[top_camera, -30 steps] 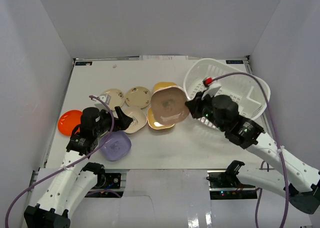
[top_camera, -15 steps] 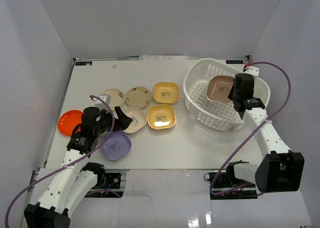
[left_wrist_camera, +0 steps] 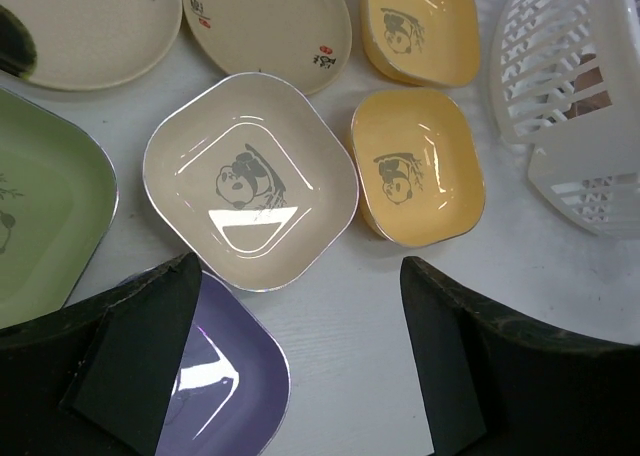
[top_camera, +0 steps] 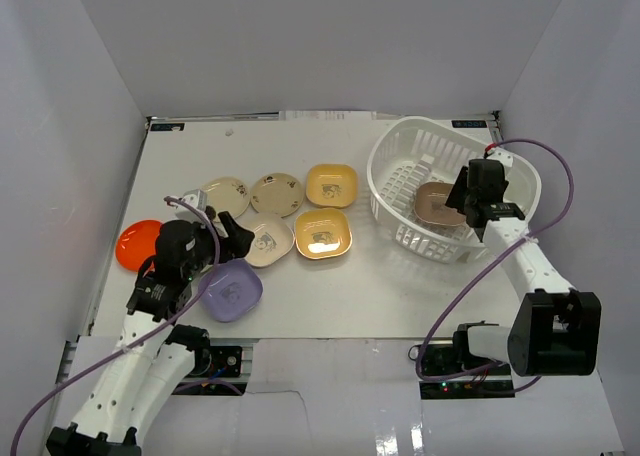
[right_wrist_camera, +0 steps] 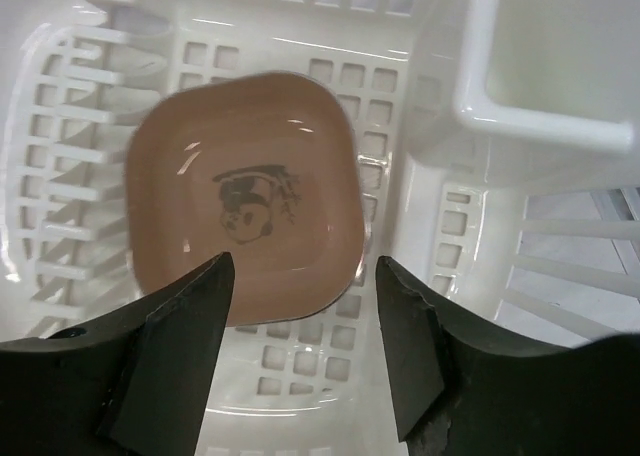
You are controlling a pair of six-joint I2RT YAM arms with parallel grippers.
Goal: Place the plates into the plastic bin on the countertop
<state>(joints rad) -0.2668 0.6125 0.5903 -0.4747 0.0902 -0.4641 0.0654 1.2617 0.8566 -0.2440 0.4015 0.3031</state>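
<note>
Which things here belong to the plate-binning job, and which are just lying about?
Job: brown plate already in the plastic bin; yellow plates, cream plates, purple plate, green plate, orange plate waiting on the countertop.
Lying about: only labels at the far edge and the arms' purple cable.

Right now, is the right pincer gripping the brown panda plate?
No: the brown panda plate lies flat on the plastic bin's lattice floor, with the right pincer above it, jaws apart.

Glossy plates (left_wrist_camera: 250,181), glossy white plastic bin (top_camera: 420,238), perhaps matt countertop (top_camera: 330,296)
</note>
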